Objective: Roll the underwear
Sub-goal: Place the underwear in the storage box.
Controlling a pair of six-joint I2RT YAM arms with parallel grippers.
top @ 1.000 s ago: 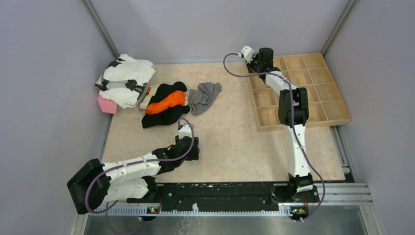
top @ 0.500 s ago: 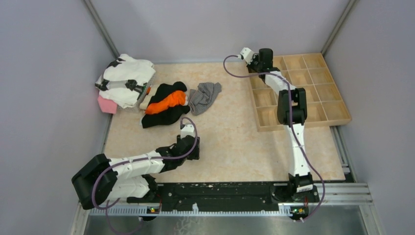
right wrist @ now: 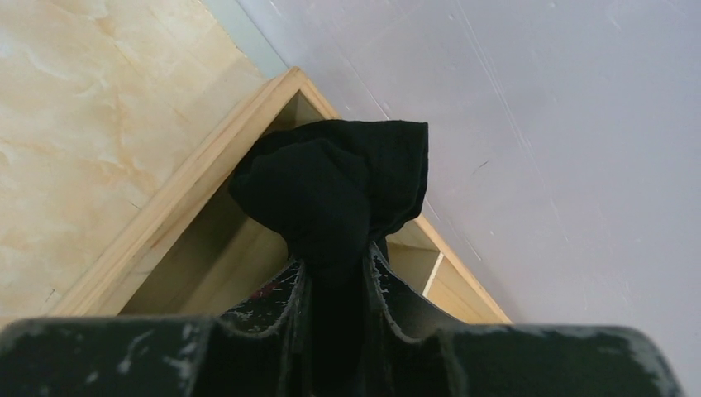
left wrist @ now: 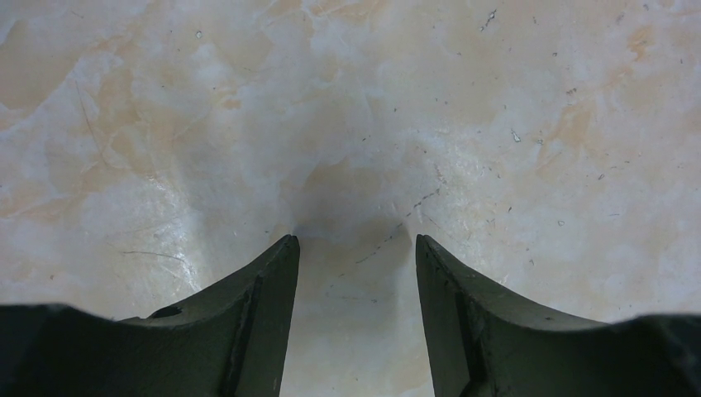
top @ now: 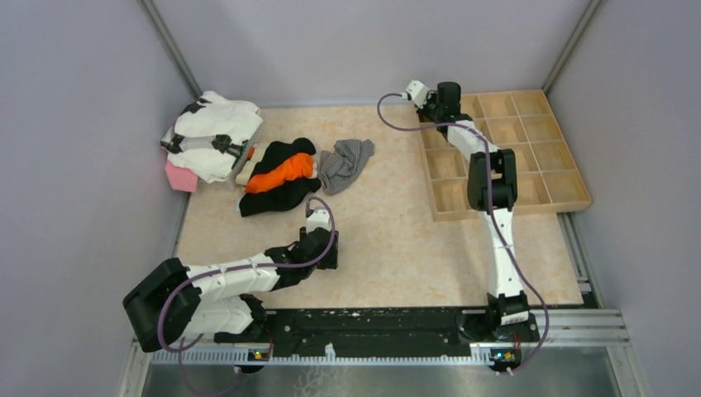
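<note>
A rolled bundle of black underwear [right wrist: 331,182] sits pinched between the fingers of my right gripper [right wrist: 335,260], which is opening to let it go. It hangs over the far left corner cell of the wooden tray [right wrist: 207,178]. From above, the right gripper [top: 446,98] reaches over that back corner of the tray [top: 570,201]. The grey striped underwear [top: 345,161] lies crumpled on the table at the back middle. My left gripper [left wrist: 354,240] is open just above bare table, nothing between its fingers; from above the left gripper [top: 325,251] is at the near left.
A black garment with an orange piece on it [top: 279,178] lies left of the grey underwear. A white and black heap of clothes [top: 213,132] and a pink item [top: 180,176] sit in the back left corner. Grey walls close the sides.
The left arm has shifted slightly to the right, low over the table. The right arm stays over the tray corner with the black bundle.
</note>
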